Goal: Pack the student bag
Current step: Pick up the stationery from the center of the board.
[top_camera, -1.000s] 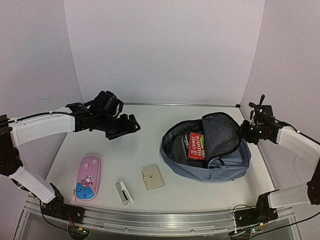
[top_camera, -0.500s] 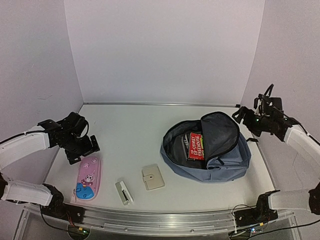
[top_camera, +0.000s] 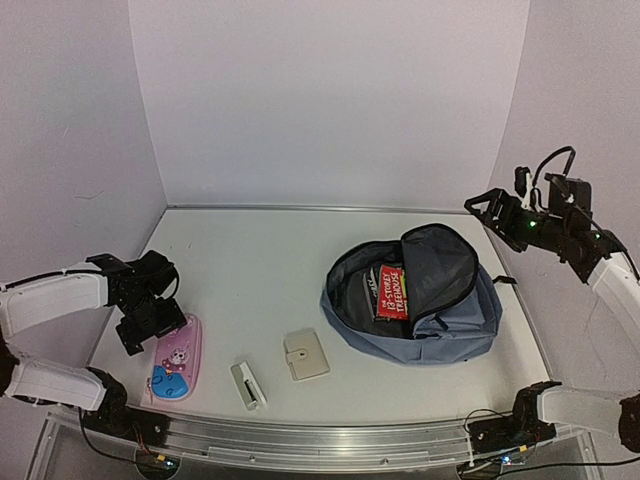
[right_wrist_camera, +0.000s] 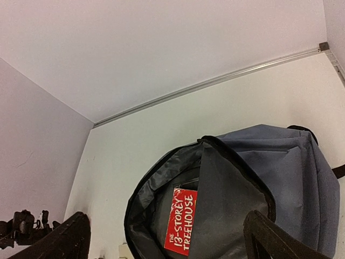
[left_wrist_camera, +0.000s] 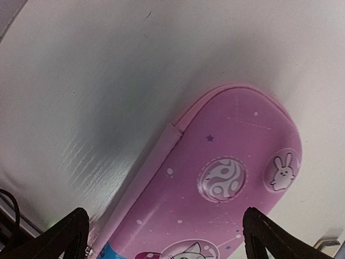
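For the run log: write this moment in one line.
left gripper open over pink pencil case | right gripper open, clear of student bag | bag unzipped, red book inside | beige wallet, white item outside

Soft, even light throughout; a blurred shadow beside the pencil case (left_wrist_camera: pixel 215 183), mild glare.

- back wall (top_camera: pixel 330 100): plain, pale lilac, matte
- left wall (top_camera: pixel 60 130), right wall (top_camera: pixel 590 90): same tint, join back wall at corners
- surface (top_camera: pixel 270 260): white, soft sheen, diffuse light
- aluminium rail (top_camera: pixel 330 437) along near edge
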`<state>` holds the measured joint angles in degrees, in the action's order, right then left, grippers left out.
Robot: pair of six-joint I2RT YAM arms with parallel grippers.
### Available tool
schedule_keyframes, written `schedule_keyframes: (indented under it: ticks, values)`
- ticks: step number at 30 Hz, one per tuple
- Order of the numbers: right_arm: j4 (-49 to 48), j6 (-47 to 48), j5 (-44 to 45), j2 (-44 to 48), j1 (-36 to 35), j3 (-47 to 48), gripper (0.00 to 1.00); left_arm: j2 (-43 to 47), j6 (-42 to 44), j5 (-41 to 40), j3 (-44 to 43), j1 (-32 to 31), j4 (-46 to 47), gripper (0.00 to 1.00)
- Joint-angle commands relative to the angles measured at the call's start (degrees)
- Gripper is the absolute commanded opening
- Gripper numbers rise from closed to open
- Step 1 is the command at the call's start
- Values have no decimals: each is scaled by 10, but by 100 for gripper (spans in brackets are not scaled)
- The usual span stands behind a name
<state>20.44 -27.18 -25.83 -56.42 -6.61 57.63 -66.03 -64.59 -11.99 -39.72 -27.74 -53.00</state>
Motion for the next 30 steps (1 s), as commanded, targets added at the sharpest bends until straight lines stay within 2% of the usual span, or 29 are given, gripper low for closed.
schedule_keyframes:
  ticks: [1, 4, 6, 9, 14, 19, 22, 26, 30]
  values:
    - [-6, 11, -48, 6, 1, 17, 98, -7, -17, 41, 45, 7, 78, 100]
    - [-15, 21, -126, 5, 0, 18, 98, -16, -19, 60, 59, 7, 117, 100]
    - [-22, 19, -152, 10, -4, 20, 98, -32, 2, 81, 62, 6, 155, 96]
    - [-35, 15, -159, 21, -14, 22, 98, -68, 40, 114, 56, 0, 206, 89]
    - [-91, -31, -150, 16, -54, 5, 98, -129, 54, 137, 19, -67, 292, 86]
    - [-134, -66, -78, -23, -169, 1, 98, -186, 67, 126, -45, -102, 289, 87]
    - [-207, -97, -48, -69, -256, -7, 98, -187, 78, 126, -64, -101, 279, 90]
    - [-278, -133, 15, -172, -372, 6, 98, -168, 95, 130, -65, -83, 256, 95]
    - [-361, -191, 47, -293, -452, 37, 96, -130, 118, 172, -24, -60, 298, 96]
